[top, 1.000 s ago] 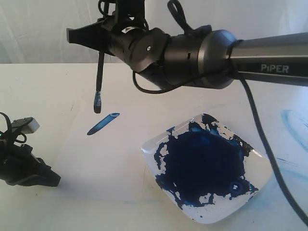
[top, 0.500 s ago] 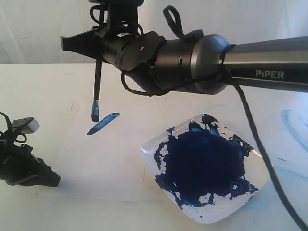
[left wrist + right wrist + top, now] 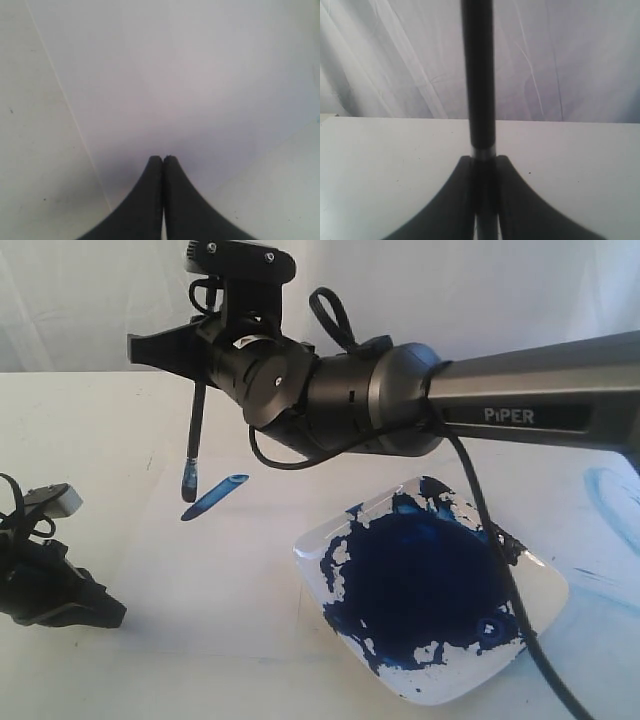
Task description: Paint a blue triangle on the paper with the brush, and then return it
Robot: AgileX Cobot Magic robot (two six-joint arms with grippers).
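The right pincer (image 3: 150, 345) reaches in from the right side across the middle and is clenched on the brush (image 3: 195, 430), gripping the black handle high up. The brush hangs nearly upright, bristle end down. In the right wrist view the two dark fingers (image 3: 455, 200) press against the handle on either side.

The blue-stained tip sits low over the paper (image 3: 230, 580), just beside the pointed left end of the blue stroke (image 3: 215, 497). Whether the bristles touch the sheet, I cannot tell. The stroke is a single short slanted mark, not yet a triangle, darker at its lower left tip.

To the right of it, partly on the paper, lies a white square plate (image 3: 545, 585) covered with dark-blue paint. A faint pale-blue smear (image 3: 608, 490) marks the table (image 3: 80, 420) at the far right.

The left pincer (image 3: 105, 612) rests low at the left edge of the sheet, its fingers pressed together on nothing.
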